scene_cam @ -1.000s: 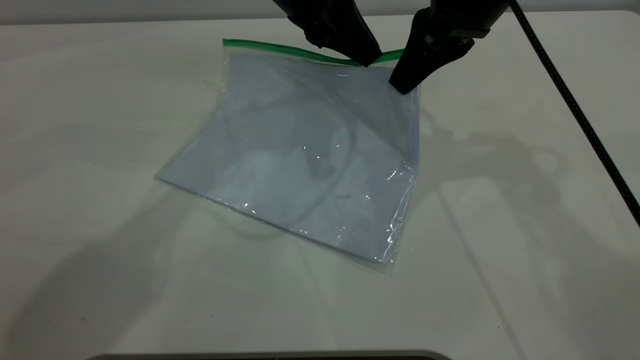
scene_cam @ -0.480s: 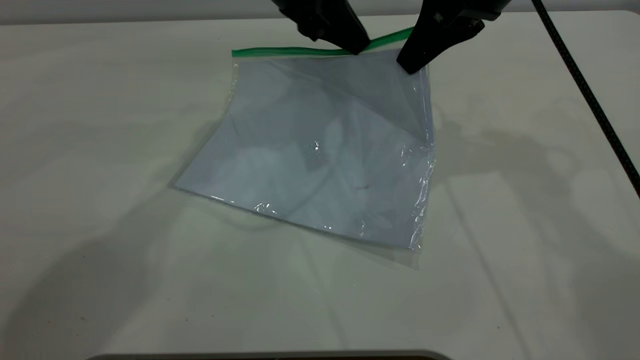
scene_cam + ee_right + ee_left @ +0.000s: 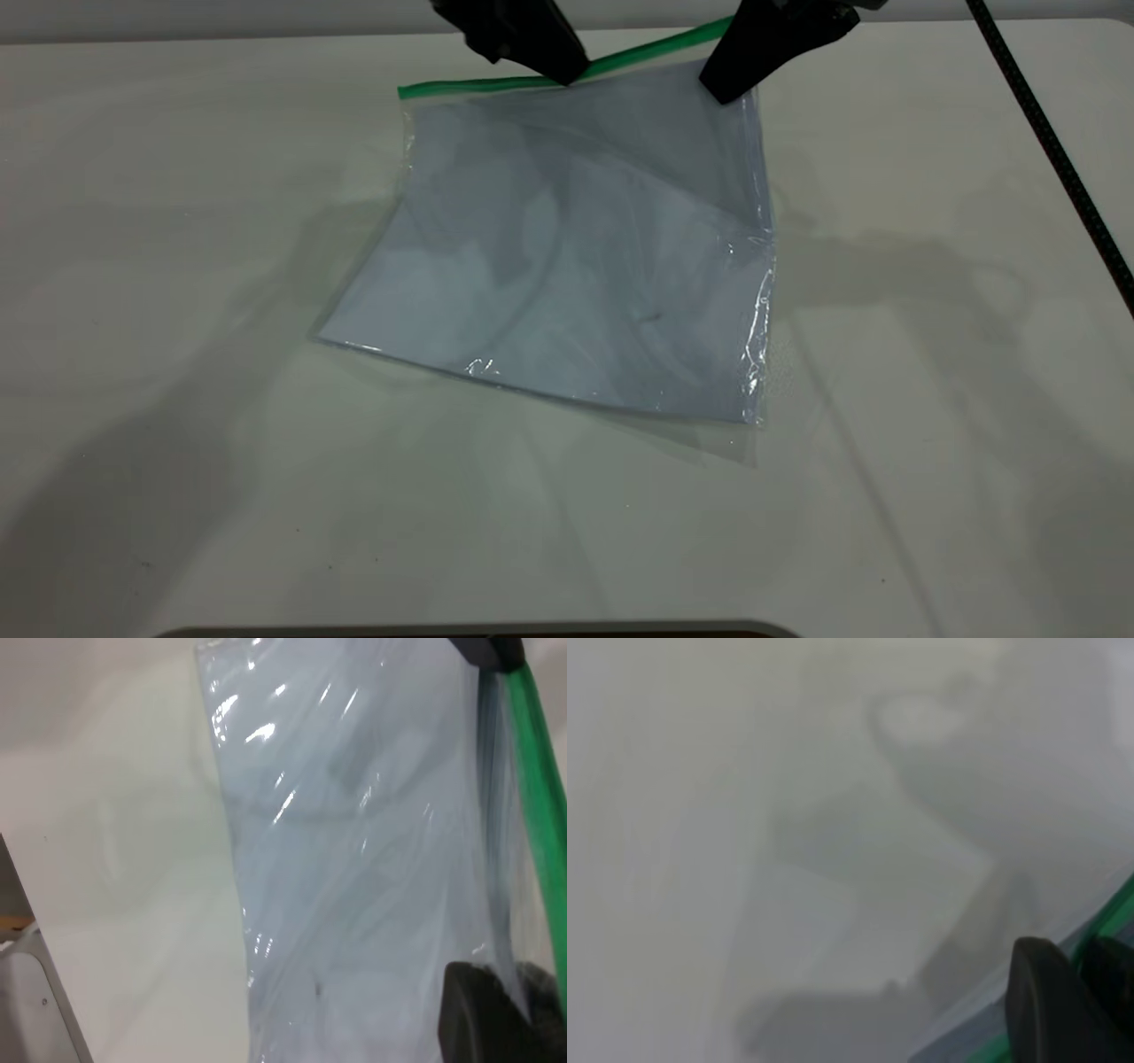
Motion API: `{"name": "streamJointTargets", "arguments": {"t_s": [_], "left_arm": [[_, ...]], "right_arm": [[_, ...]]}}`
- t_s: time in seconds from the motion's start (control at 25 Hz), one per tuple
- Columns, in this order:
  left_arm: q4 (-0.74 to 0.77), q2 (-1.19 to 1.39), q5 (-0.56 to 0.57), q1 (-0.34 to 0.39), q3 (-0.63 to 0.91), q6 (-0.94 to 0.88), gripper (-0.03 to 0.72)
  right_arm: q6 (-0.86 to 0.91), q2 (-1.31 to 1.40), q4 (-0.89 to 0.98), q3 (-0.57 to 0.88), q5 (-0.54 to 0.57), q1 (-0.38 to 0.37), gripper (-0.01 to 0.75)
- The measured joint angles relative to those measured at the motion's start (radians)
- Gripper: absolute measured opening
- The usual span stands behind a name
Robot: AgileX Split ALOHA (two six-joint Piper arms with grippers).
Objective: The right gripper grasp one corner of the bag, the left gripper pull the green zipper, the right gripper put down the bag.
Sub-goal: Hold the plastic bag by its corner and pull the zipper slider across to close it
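Note:
The bag (image 3: 567, 266) is a clear pouch holding white sheets. Its near edge rests on the table and its far edge is raised. The green zipper (image 3: 478, 86) runs along that far edge. My left gripper (image 3: 571, 78) is shut on the green strip about halfway along it; in the left wrist view its dark fingers (image 3: 1050, 1010) pinch the green zipper (image 3: 1118, 911). My right gripper (image 3: 722, 96) is shut on the bag's far right corner (image 3: 749, 97) and holds it up. In the right wrist view the plastic runs between the right gripper's (image 3: 512, 981) jaws. The slider tab is hidden.
A black cable (image 3: 1054, 151) trails from the right arm across the table's right side. The white table (image 3: 177, 266) has bare surface left, right and in front of the bag. A dark rim (image 3: 443, 631) marks its near edge.
My left gripper has slid leftward along the green zipper. My right gripper has risen with the corner, and the bag's near edge has swung slightly rightward on the table.

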Motion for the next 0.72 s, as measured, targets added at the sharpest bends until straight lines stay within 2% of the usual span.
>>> {"name": "streamJointTargets", "arguments": {"t_s": [0.28, 0.52, 0.72], "left_arm": [[0.057, 0.028, -0.056, 0.067, 0.0, -0.001, 0.113], [0.059, 0.044, -0.063, 0.086, 0.0, -0.003, 0.116], [0.003, 0.018, 0.018, 0.093, 0.0, -0.01, 0.124]], "right_arm": [[-0.006, 0.0, 0.002, 0.0, 0.029, -0.002, 0.034], [-0.007, 0.0, 0.0, 0.0, 0.03, -0.002, 0.034], [-0.016, 0.0, 0.0, 0.0, 0.03, -0.002, 0.034]]}}
